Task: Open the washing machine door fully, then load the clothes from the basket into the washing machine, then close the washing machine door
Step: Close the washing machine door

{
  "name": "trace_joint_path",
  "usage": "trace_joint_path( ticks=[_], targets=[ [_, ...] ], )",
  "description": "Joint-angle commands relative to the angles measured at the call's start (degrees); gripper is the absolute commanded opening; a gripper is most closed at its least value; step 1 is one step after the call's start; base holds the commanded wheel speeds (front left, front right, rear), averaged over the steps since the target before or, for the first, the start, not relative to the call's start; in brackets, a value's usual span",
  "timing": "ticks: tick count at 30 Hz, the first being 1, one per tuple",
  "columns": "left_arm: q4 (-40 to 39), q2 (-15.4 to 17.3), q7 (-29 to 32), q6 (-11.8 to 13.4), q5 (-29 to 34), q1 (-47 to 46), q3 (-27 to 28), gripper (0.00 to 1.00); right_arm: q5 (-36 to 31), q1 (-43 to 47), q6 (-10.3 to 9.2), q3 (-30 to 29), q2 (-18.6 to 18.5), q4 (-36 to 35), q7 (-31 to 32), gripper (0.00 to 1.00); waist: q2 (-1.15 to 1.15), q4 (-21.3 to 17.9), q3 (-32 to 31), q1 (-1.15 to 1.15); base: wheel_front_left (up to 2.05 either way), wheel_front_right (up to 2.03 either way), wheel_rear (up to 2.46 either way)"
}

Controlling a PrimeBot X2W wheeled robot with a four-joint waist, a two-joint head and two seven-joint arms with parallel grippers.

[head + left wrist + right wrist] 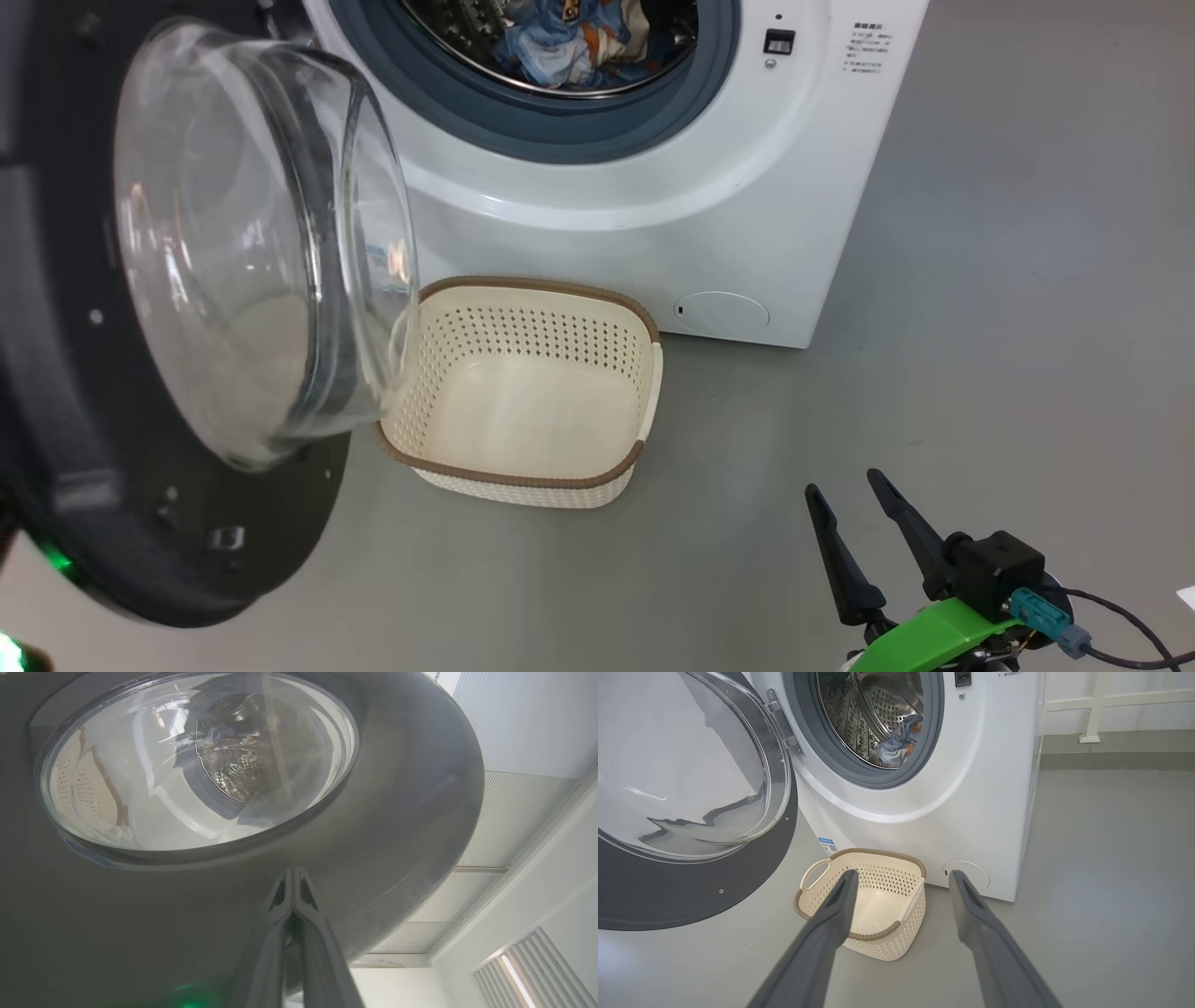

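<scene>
Though hanging wide open left of the washing machine point(653, 187), washing machine door point(411, 812) probably best pushed home by left tool point(293, 872), pinched closed, empty, at its outer face; right tool point(842, 481) splayed, empty, farther off. Clothes point(569, 42) inside.

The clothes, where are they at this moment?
In the head view the clothes lie inside the drum of the washing machine, top centre, behind the grey-blue gasket; the basket on the floor below is empty.

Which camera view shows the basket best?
The head view: the basket is large, its empty bottom plain, only its left edge behind the door glass. In the right wrist view a finger crosses it; the left wrist view shows it warped through glass.
</scene>
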Motion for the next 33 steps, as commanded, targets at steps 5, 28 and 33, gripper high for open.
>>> trace_joint_path(
  ticks=[5, 28, 33],
  targets=[
    [-6.09, -1.83, 2.89, 0.70, -1.28, 1.78, -1.62, 0.00, 0.76, -0.80, 0.35, 1.78, 0.42, -1.33, -0.28, 1.00, 0.00, -1.96, 0.56, 0.00, 0.00, 0.00, 0.00],
    [-11.70, -9.42, -2.33, -5.89, -2.61, 0.68, -12.89, 0.00, 2.25, -2.28, 0.35, 1.98, 0.44, -2.35, -0.28, 1.00, 0.00, -12.34, 4.36, 0.00, 0.00, 0.00, 0.00],
    [-10.33, -9.50, -5.87, -7.47, -3.26, -1.50, -14.81, 0.00, 2.53, -2.42, 0.35, 1.92, 0.44, -2.54, -0.28, 1.00, 0.00, -15.35, 5.04, 0.00, 0.00, 0.00, 0.00]
  ],
)
